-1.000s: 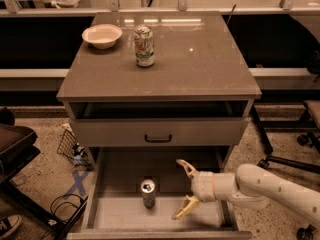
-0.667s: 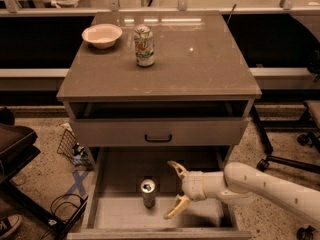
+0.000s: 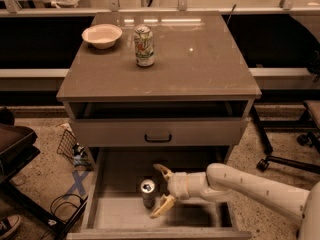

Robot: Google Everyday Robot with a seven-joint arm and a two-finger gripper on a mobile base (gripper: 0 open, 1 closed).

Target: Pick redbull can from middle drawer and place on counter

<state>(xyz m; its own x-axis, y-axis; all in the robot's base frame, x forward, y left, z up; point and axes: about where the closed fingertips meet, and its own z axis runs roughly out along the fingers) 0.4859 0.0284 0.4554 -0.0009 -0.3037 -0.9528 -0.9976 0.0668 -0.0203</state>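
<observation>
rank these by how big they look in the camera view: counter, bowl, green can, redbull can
1. counter
2. bowl and green can: about alike
3. redbull can, in the middle drawer, with the open hand at its right

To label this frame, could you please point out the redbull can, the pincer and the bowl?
redbull can (image 3: 147, 186): camera view, on its silver top.
pincer (image 3: 156, 191): camera view, between its open fingertips, beside the can, over the drawer (image 3: 120, 211).
bowl (image 3: 102, 35): camera view, on its inner hollow.

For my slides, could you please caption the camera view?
Open gripper beside the redbull can in the middle drawer, below a counter holding a bowl and green-and-white can.
</observation>
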